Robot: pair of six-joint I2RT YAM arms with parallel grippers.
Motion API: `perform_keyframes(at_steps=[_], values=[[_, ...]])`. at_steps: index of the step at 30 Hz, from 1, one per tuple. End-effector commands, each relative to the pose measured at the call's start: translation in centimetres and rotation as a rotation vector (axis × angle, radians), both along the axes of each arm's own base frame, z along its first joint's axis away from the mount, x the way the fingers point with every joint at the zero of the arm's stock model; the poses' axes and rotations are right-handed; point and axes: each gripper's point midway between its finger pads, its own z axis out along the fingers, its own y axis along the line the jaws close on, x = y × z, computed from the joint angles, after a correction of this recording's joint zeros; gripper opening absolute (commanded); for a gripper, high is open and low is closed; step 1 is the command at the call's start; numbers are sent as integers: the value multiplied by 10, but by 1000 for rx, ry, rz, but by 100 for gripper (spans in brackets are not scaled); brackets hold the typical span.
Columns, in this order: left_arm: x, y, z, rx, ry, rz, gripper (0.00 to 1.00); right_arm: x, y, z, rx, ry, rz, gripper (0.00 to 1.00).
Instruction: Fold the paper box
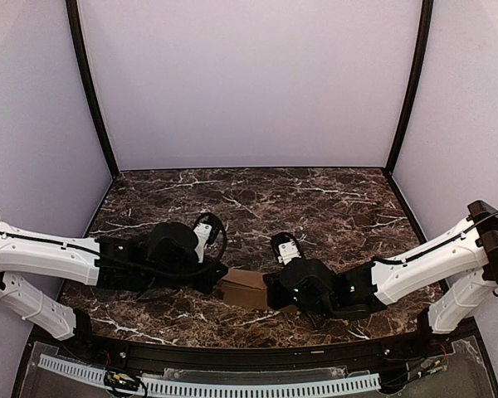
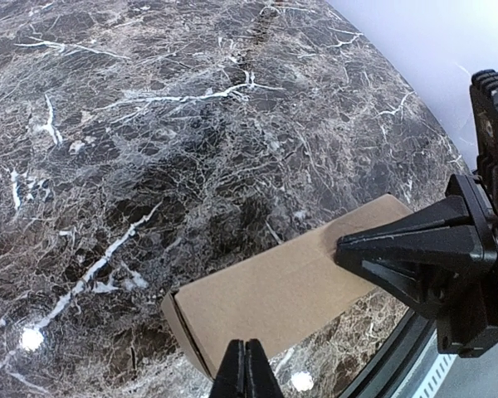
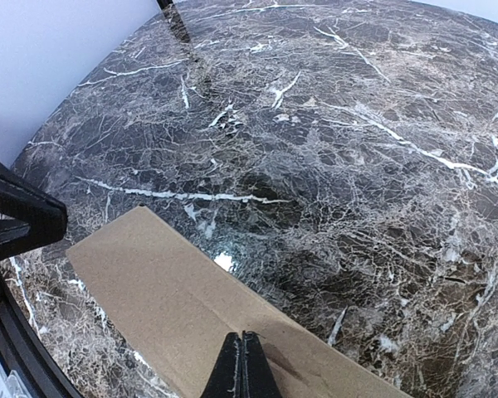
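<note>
Left gripper [image 2: 246, 370] and right gripper [image 3: 242, 366] are both sitting fully closed, gripping nothing, tips over the box [image 1: 244, 288]. It is lying between them at the table's [image 1: 315, 199] near edge, its long axis running left-right, with both arms equally close.

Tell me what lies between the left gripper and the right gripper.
Only the paper box lies between left gripper and right gripper, clearest in the top view.

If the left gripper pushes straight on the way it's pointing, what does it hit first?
The cardboard box, right in front of the shut left gripper; they may already touch.
</note>
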Motion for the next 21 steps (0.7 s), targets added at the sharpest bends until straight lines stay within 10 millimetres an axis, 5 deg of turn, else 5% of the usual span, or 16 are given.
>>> perform_keyframes(at_steps=[1, 8, 13, 21], values=[[6, -7, -4, -15, 4, -22, 1, -24, -30, -64, -237, 100, 57, 0], [-13, -3, -55, -33, 125, -47, 1, -25, -30, -66, -238, 105, 58, 0], [-28, 30, -103, 19, 218, 19, 1, -25, -29, -65, -235, 107, 59, 0], [-27, 41, -117, 68, 218, 49, 1, -22, -20, -43, -189, 78, 73, 0]])
